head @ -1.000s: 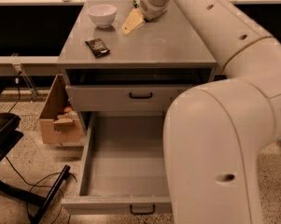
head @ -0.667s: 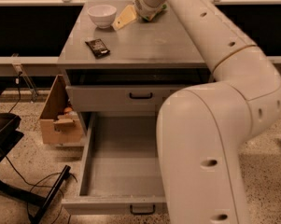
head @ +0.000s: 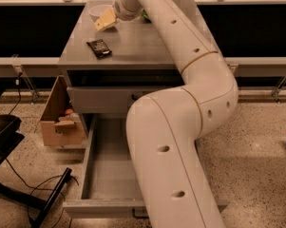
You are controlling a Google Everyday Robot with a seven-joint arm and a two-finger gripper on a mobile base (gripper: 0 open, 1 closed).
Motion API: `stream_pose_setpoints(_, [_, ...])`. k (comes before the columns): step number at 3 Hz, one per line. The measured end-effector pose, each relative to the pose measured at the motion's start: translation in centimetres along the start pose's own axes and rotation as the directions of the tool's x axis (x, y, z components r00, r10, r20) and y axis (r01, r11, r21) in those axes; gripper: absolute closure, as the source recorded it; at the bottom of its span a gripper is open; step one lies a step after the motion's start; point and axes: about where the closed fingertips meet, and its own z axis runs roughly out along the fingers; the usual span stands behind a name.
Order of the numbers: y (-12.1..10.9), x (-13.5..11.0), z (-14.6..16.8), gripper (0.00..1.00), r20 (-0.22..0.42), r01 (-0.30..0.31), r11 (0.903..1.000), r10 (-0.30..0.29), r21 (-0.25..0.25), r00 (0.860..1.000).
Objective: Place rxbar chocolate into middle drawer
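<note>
The rxbar chocolate (head: 99,48), a small flat black-wrapped bar, lies on the grey counter top (head: 142,46) near its front left. My gripper (head: 106,20) hangs above the counter behind the bar, just in front of the white bowl (head: 98,11), and is apart from the bar. The middle drawer (head: 107,175) is pulled out below, a deep grey tray with nothing in it. My arm hides its right part and its black handle (head: 138,213) shows only partly.
The shallower grey drawer (head: 97,101) above it is closed. A green bag (head: 145,16) peeks out behind my arm. A cardboard box (head: 61,118) stands on the floor left of the drawers. Black chair legs and cables (head: 33,194) lie at the lower left.
My gripper has moved left across the counter, from the middle towards the bowl and nearer to the bar. The bar and the drawers have not moved.
</note>
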Motion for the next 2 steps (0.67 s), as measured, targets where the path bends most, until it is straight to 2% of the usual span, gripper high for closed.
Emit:
stream_pose_setpoints(1, [4.5,3.5,4.6,0.00,-0.193,-0.071,0.9968,0.063,-0.036,0.979])
stream_pose_setpoints(2, [6.6,5.9,6.6,0.00,-0.295,-0.107,0.9932,0.088,-0.047,0.951])
